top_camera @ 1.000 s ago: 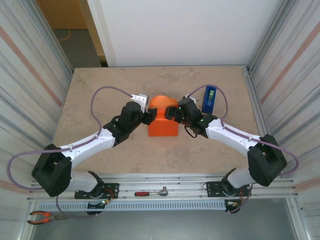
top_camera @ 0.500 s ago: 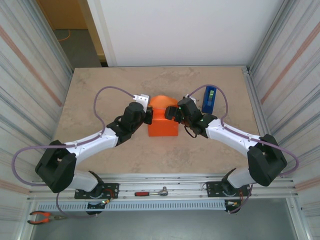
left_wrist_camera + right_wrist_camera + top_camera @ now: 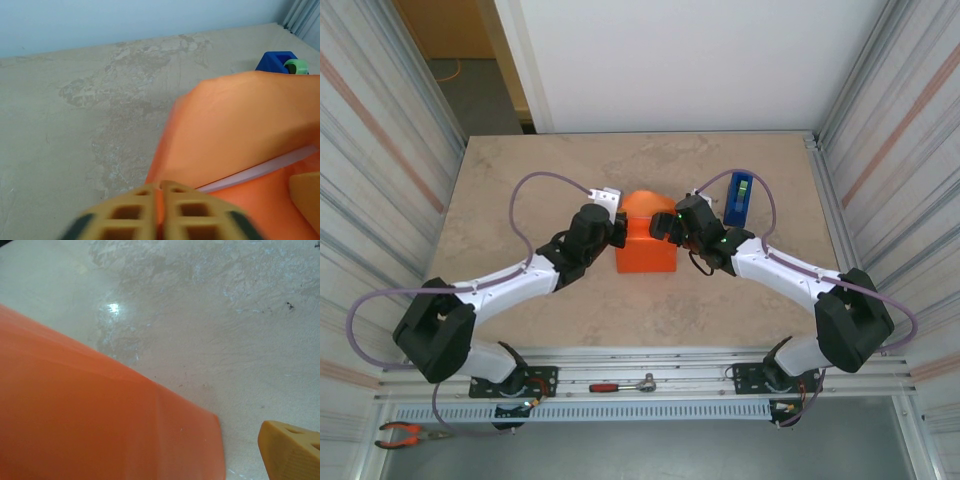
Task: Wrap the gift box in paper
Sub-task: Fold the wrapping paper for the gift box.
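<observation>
Left claw [image 3: 160,216] pinching paper [image 3: 240,130] flap, my right claw [image 3: 663,226] spread; risk: hard tug tears paper, drags box [image 3: 645,258].

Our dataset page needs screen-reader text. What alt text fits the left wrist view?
The left gripper, shut, pinches an edge of the orange paper, which rises over the beige table; a blue tape dispenser sits at top right.

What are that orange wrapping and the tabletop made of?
The orange paper looks like thin matte paper: it creases sharply and bows into a loose flap. The table seems to be polished stone or stone-look laminate: beige mottled veining with a small shiny glare spot.
</observation>
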You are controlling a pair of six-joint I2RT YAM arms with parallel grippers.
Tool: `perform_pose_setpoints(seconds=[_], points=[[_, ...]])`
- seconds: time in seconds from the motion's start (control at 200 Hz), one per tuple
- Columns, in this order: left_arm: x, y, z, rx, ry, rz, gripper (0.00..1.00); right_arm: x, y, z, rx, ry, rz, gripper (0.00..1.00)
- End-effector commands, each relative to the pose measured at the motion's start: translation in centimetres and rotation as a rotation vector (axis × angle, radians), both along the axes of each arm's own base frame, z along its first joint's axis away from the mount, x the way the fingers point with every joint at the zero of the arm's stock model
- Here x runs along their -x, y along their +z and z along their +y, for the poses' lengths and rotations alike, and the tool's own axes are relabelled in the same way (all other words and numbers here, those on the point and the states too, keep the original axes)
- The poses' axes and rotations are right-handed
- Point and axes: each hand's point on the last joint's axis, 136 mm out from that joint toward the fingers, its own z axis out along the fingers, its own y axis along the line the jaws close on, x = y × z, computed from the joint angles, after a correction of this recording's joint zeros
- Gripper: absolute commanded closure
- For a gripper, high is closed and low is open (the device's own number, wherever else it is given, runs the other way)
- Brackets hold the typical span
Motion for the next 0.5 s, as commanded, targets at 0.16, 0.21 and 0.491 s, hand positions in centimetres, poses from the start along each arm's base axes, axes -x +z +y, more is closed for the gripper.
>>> perform_pose_setpoints(seconds=[0.16,0.21,0.491], points=[[-1.0,2.9,-1.1,0.021,-0.010,-0.078,0.98,3.1,-5.9,-2.7,0.173,0.022,0.193,0.02],[-1.3,3.1,-1.0,0.015,0.003,-0.084,0.67,3.1,-6.0,-2.8,0.175,0.022,0.195,0.02],[-2.4,3.5,-1.9,-0.010,-0.012,-0.094,1.00,3.1,-6.0,-2.8,0.176,0.023,0.194,0.02]])
